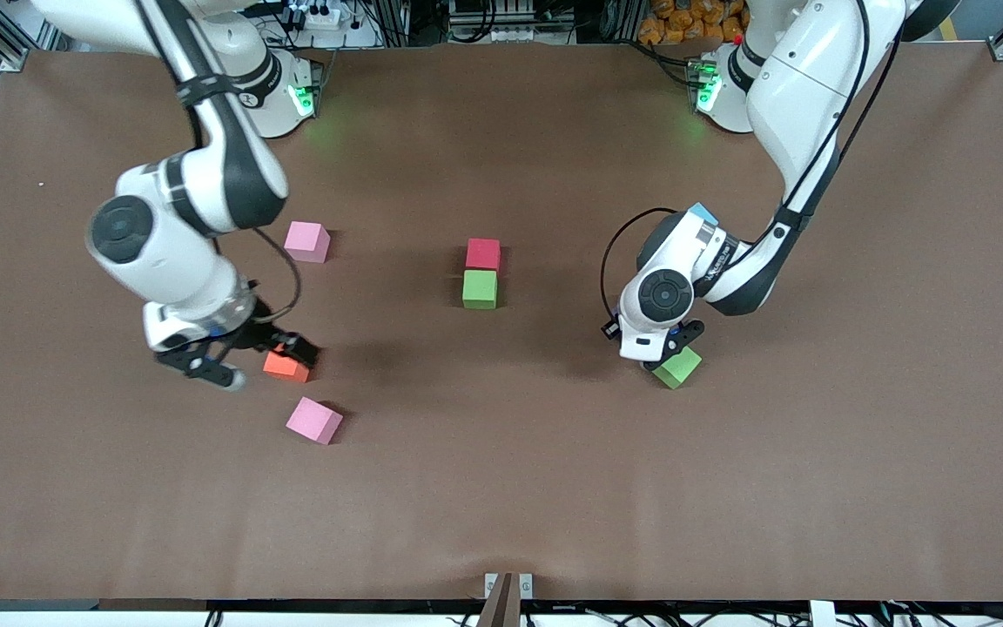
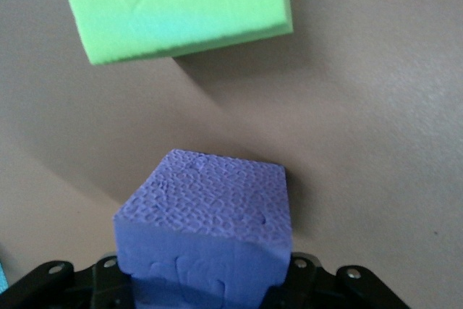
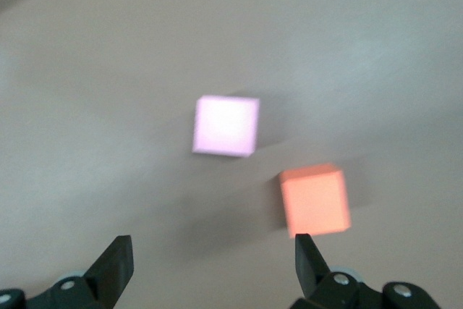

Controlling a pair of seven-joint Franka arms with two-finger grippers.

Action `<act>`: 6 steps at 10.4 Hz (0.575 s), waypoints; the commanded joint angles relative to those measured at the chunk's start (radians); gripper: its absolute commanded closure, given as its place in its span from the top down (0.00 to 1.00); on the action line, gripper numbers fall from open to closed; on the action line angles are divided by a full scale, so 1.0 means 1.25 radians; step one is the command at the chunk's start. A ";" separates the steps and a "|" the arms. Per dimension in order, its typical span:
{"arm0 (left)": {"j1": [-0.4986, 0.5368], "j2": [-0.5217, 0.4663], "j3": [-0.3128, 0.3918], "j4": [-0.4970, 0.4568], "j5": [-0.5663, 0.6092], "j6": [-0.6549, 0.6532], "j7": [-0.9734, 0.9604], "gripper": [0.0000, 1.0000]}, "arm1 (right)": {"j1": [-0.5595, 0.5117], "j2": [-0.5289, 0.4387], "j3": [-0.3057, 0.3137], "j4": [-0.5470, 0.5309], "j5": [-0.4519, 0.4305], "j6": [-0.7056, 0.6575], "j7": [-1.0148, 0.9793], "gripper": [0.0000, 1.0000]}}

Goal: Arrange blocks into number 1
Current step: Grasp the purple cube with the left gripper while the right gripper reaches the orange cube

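The red block (image 1: 483, 253) is seen mid-table, touched by a green block (image 1: 480, 289) on its camera-ward side. Toward the left arm's end from it, a purple block (image 2: 206, 233) is clamped by the left gripper (image 1: 661, 355) beside a second green block (image 1: 677, 367). Toward the right arm's end, the right gripper (image 1: 251, 355) is spread wide beside the orange block (image 1: 286, 365), holding nothing.

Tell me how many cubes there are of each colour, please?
Green: 2
Pink: 2
Red: 1
Orange: 1
Purple: 1, in the left gripper
Light blue: 1
Total: 8
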 commanded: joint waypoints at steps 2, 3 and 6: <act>-0.052 -0.066 -0.018 -0.003 0.025 -0.038 -0.004 0.00 | -0.075 0.039 0.014 0.019 -0.086 -0.001 -0.062 1.00; -0.056 -0.082 -0.054 -0.003 0.025 -0.039 -0.008 0.00 | -0.075 0.053 0.014 0.019 -0.111 0.000 -0.084 1.00; -0.071 -0.088 -0.188 0.018 0.025 -0.049 -0.013 0.00 | -0.050 0.109 0.010 0.015 -0.122 0.015 -0.130 1.00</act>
